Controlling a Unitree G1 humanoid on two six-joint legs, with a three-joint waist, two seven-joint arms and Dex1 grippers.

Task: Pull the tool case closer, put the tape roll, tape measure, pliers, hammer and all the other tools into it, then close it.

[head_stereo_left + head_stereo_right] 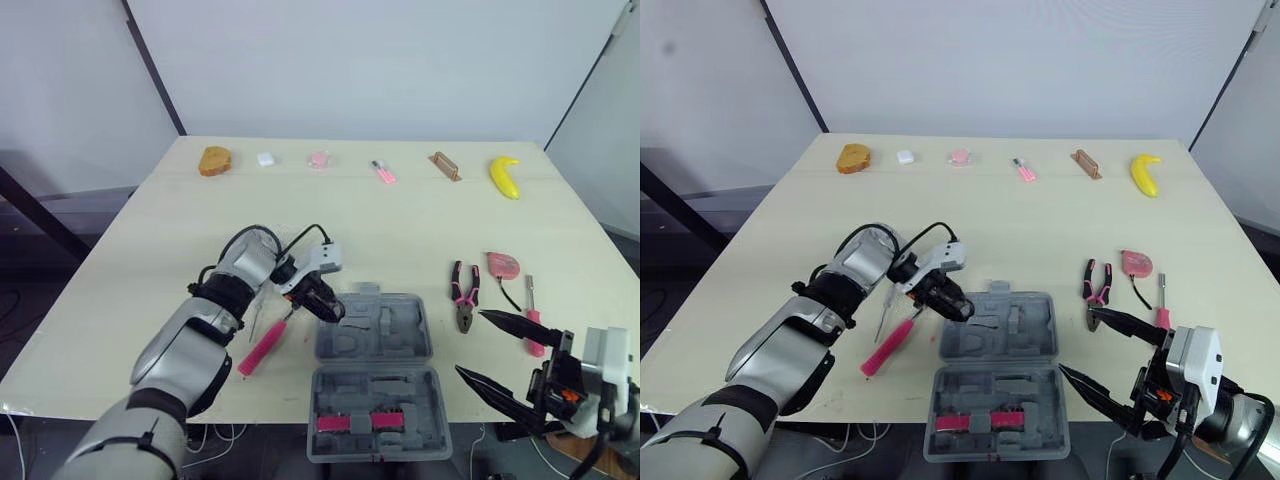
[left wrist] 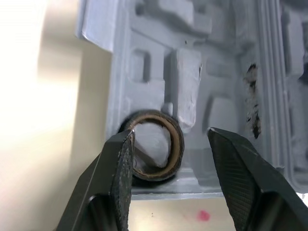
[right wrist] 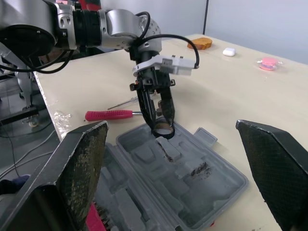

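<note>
- We see the left gripper [image 1: 325,303] at the centre of the head view, fingers pointing down over the upper half of the open grey tool case [image 1: 405,335].
- Its jaws stand apart, wider than the tape roll [image 2: 178,144]. One finger [image 2: 120,163] overlaps the roll's edge and the other stands clear of it, so we cannot tell that it grips anything.
- The tape roll lies flat in a moulded recess near the case's left corner.
- The right gripper [image 1: 470,342] hangs at the lower right, spread wide and holding nothing, just right of the case.
- A pink strip [image 1: 350,422] lies in the lower half of the case.
- Left of the case lies a pink-handled hammer [image 1: 262,348].
- Right of the case lie the pliers [image 1: 463,295], the pink tape measure [image 1: 503,264] and a small pink-handled tool [image 1: 533,322].
- Along the table's [image 1: 400,220] far edge, at the top of the frame, sits a banana [image 1: 505,176].
</note>
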